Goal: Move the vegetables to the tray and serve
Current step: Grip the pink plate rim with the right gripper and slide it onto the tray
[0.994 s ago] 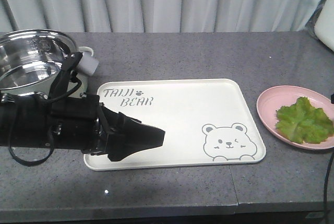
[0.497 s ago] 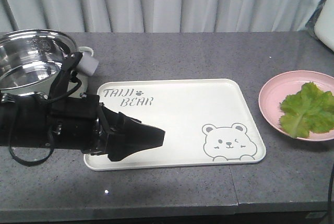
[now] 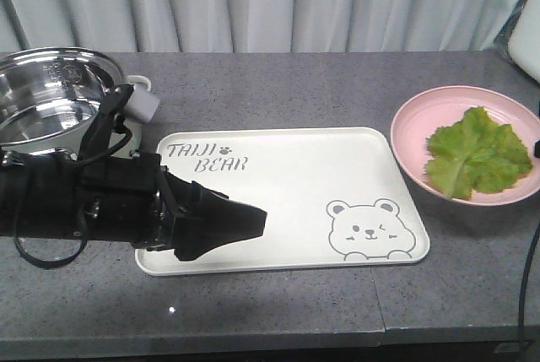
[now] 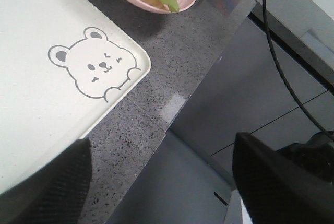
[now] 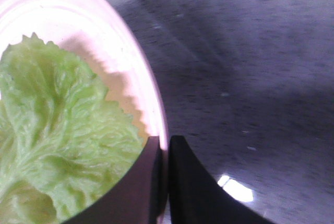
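The vegetables, one green ruffled lettuce leaf, lie in a round pink plate that is off the counter and tilted, just right of the tray's far right corner. My right gripper is shut on the plate's rim. The cream tray with its bear drawing lies flat mid-counter and holds nothing. My left gripper hovers open over the tray's near left part, nothing between its fingers.
A steel pot and a white cup stand at the back left, behind my left arm. The counter's front edge runs close to the tray. A black cable hangs at the right edge.
The pink plate with the lettuce has risen, tilted and moved left toward the tray's right side. The left arm has not moved.
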Motion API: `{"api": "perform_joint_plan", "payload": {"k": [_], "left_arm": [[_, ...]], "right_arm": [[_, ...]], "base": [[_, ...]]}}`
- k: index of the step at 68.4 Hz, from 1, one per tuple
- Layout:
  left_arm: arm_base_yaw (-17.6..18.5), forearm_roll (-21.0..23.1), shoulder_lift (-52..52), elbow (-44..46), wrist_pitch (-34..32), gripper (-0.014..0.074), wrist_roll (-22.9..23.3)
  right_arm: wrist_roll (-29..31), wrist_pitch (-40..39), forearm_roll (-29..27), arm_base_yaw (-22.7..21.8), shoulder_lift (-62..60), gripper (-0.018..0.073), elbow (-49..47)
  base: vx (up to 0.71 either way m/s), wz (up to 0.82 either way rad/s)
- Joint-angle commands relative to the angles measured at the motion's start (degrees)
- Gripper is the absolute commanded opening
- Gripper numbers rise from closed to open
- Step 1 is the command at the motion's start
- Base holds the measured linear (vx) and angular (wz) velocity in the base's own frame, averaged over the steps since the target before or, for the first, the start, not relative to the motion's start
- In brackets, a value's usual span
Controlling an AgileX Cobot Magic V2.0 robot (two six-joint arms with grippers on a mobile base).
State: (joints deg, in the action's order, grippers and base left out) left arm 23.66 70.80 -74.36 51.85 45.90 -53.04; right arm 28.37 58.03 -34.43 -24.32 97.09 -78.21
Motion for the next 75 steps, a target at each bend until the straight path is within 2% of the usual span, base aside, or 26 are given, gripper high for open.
{"api": "perform_joint_plan", "payload": {"k": [1,28,39,53,66,75], "left_arm": [[0.0,3.6,1.5,1.5,0.0,0.0545,-0.2],[0.0,3.6,1.5,1.5,0.0,0.0545,-0.2],[0.0,3.6,1.5,1.5,0.0,0.0545,-0.2],[0.0,3.6,1.5,1.5,0.0,0.0545,-0.2],[0.0,3.6,1.5,1.5,0.0,0.0545,-0.2],[0.0,3.6,1.5,1.5,0.0,0.0545,-0.2]], "right_arm": [[0.0,-1.0,-3.4,4.0,-2.8,-0.0004,-1.5],[-7.1,-5.2,-3.3,24.8,0.6,-0.0003,-1.5],[-9.6,-8.0,-3.3,30.9,4.2,-0.0003,-1.5],[-12.7,-12.1,-3.7,33.5,7.1,-0.0003,-1.5],[-13.4,-12.6,-3.4,33.5,8.1,0.0002,-1.5],[-13.3,-12.9,-3.4,33.5,8.1,0.005,-1.5]], "base": [[0.0,0.0],[0.0,0.0],[0.0,0.0],[0.0,0.0],[0.0,0.0],[0.0,0.0]]}}
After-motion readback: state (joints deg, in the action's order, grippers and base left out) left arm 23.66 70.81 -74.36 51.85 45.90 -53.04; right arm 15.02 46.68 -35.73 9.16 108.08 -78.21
